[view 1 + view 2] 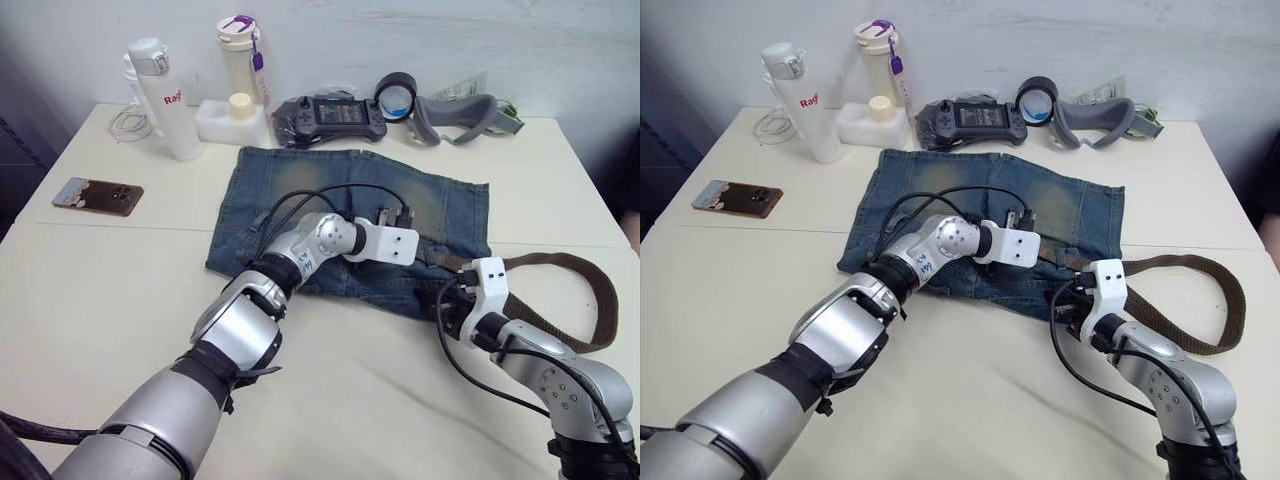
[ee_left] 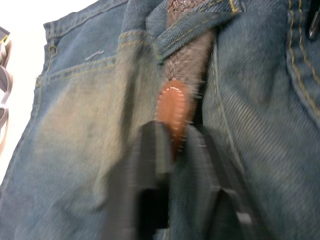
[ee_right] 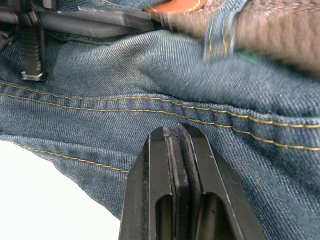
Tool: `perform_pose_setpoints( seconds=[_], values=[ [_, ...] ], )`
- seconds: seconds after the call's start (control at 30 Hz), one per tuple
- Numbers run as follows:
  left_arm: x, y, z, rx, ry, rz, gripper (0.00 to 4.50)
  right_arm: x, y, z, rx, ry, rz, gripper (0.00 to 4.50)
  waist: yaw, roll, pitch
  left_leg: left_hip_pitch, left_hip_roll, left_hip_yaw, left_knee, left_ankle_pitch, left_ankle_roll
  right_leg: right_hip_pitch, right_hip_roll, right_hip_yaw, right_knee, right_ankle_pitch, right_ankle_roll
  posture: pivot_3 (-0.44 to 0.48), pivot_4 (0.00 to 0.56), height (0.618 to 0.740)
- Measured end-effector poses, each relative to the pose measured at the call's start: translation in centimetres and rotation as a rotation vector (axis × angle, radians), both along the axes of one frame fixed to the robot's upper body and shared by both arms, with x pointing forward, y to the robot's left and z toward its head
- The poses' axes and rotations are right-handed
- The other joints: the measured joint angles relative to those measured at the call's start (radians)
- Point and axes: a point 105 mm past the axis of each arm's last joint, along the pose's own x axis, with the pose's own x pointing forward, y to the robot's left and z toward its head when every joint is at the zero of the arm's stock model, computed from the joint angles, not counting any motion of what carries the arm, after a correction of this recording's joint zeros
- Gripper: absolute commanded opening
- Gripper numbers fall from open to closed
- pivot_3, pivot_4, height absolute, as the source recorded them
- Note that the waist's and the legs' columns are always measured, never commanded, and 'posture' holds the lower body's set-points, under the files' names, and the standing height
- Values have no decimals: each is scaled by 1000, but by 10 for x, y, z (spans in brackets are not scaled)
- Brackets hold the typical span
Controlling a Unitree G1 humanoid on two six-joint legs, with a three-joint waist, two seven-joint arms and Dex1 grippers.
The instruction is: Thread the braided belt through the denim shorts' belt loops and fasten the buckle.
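The braided belt ran under a belt loop at the denim shorts' waistband — its tan tip pinched in the left gripper. The rest of the strap looped off the shorts' side across the table. The right gripper rested on the denim just below the waistband — fingers nearly shut, pinching a thin layer of it.
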Motion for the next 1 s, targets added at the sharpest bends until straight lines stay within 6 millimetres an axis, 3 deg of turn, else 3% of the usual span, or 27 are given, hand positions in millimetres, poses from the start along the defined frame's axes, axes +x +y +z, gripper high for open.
perform_pose_setpoints(
  seconds=[0.07, 0.1, 0.17, 0.4, 0.53, 0.7, 0.73, 0.83, 0.87, 0.9, 0.97, 1.0],
  values=[
    [0, 5, 15, 2, -14, 0, 9, 2, 1, 0, 5, 2, 3, 0, -2, 0, 0, 1, 0, 0, 0, 0, 0, 1, 0, 0, 0, 0, 0, 0, 150, 731],
    [-3, 12, 37, 7, -45, -3, 9, 5, 4, 0, 5, 3, 15, 0, -6, 0, 0, 1, 1, 0, 0, 0, 0, 1, 1, 1, 1, 0, 0, 0, 150, 731],
    [-7, 18, 54, 15, -67, -4, 9, 7, 7, 1, 0, 2, 24, 0, -10, 0, 0, 1, 1, 0, -1, 0, 0, 2, 2, 2, 1, 0, 0, 0, 150, 731],
    [-20, 90, 39, 110, 82, 225, 9, 16, 13, 0, -4, 11, 74, 0, -27, -2, -3, 3, 3, 1, -1, 1, -1, 2, 4, 5, 1, 0, 0, 0, 150, 731],
    [-31, 100, 24, 101, 161, 273, 9, 18, 13, -1, -11, 14, 85, 0, -26, -5, -5, 6, 3, 1, -2, 1, -1, 4, 4, 7, 1, 0, 0, 0, 150, 731],
    [-44, 96, 13, 67, 258, 270, 1363, 18, 13, -1, -15, 17, 100, 0, -26, -5, -5, 9, 3, 2, -4, 1, -1, 6, 3, 8, 1, 0, 0, 0, 150, 731],
    [-52, 95, 2, 53, 340, 254, 1827, 17, 11, -1, -28, 17, 114, 0, -25, -5, -5, 9, 3, 3, -5, 1, -1, 6, 3, 9, 0, 0, 0, 0, 150, 731],
    [-48, 105, -3, 54, 366, 286, 2878, 15, 6, 1, -64, 15, 143, 0, -21, -5, -5, 9, 3, 3, -5, 0, -1, 6, 2, 9, 0, 0, 0, 0, 150, 731],
    [-44, 113, -3, 47, 377, 314, 3385, 14, 4, 2, -76, 10, 160, 598, -20, -5, -5, 9, 2, 3, -5, 0, -1, 6, 2, 9, 0, 0, 0, 0, 150, 731],
    [-43, 119, 0, 25, 398, 326, 3631, 11, 1, 4, -97, 1, 190, 764, -18, -5, -5, 8, 1, 2, -5, 0, -1, 5, 1, 8, 0, 0, 0, 0, 150, 731],
    [-41, 130, 8, -36, 430, 342, 4466, 5, -3, 18, -141, -36, 270, 1536, -18, -5, -5, 6, 1, 2, -4, 0, 0, 4, 0, 8, -1, 0, 0, 0, 150, 731],
    [-40, 134, 10, -63, 448, 351, 4500, 2, -4, 25, -153, -54, 305, 2016, -19, -5, -5, 5, 1, 2, -4, 0, 0, 3, 1, 7, -1, 0, 0, 0, 150, 731]
  ],
)
